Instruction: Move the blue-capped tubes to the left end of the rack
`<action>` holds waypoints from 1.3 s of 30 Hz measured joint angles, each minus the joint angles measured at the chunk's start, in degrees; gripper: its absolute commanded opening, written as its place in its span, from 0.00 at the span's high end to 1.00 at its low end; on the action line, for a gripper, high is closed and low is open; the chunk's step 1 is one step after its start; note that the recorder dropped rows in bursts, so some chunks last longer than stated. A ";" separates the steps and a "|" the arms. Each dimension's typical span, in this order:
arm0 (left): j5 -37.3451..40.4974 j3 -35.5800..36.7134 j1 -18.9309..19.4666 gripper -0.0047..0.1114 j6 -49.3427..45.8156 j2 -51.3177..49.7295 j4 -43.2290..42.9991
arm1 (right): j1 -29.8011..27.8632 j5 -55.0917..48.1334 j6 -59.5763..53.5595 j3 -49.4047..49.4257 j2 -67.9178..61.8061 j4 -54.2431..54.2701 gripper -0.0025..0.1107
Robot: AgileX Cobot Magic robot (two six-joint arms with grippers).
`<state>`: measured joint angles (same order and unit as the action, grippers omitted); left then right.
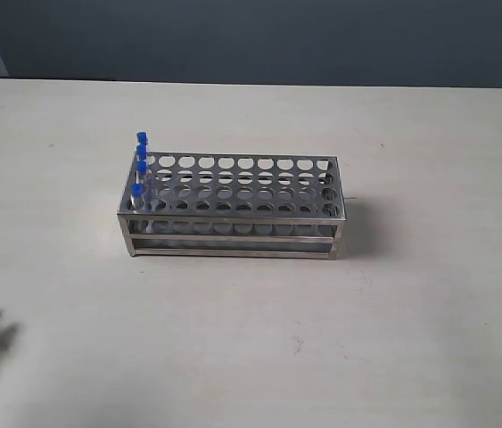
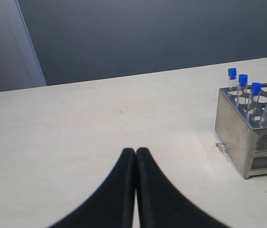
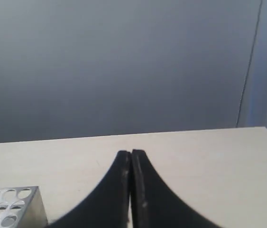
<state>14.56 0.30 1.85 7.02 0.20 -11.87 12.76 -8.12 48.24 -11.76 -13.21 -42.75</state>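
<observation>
Four blue-capped tubes (image 1: 141, 167) occupy the left-end column of the rack (image 1: 233, 239). Left claw (image 2: 135, 151) and right claw (image 3: 131, 153): fingers pressed together, holding nothing.

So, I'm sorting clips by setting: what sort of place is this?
Probably a lab-style test bench: a metal test-tube rack holding blue-capped tubes on a plain pale table, against a bare grey wall.

Left gripper (image 2: 135, 150) and right gripper (image 3: 131, 153), both tightly closed, seemingly empty.
</observation>
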 measured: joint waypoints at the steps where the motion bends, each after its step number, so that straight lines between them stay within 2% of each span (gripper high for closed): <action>1: 0.00 0.00 0.00 0.95 0.00 0.00 0.00 | -2.42 1.41 -0.46 1.65 0.90 1.69 0.98; 6: 0.00 0.00 0.00 0.95 0.00 0.00 0.00 | -16.09 4.39 -11.37 7.95 3.74 14.50 0.98; 8: 0.00 0.00 0.00 0.95 0.00 0.00 0.00 | -19.39 4.39 -19.34 9.09 3.86 21.09 0.98; 11: 0.00 0.00 0.00 0.95 0.00 0.00 0.00 | -21.41 3.83 -29.55 9.80 4.00 28.21 0.98; 14: 0.00 0.00 0.00 0.95 0.00 0.00 0.00 | -21.65 3.11 -35.54 10.74 4.00 32.23 0.98; 22: 0.00 0.00 0.00 0.95 0.00 0.00 0.00 | -21.65 -2.53 -39.61 11.70 4.43 34.47 0.98; 28: 0.00 0.00 0.00 0.95 0.00 0.00 0.00 | -21.65 -6.15 -48.24 11.70 4.57 38.85 0.98; 39: 0.00 0.00 0.00 0.95 0.00 0.00 0.00 | -21.65 -7.73 -49.96 11.70 6.40 39.45 0.98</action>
<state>14.56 0.30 1.85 7.02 0.20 -11.87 -8.89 -15.84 -1.72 -0.06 -6.81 -3.30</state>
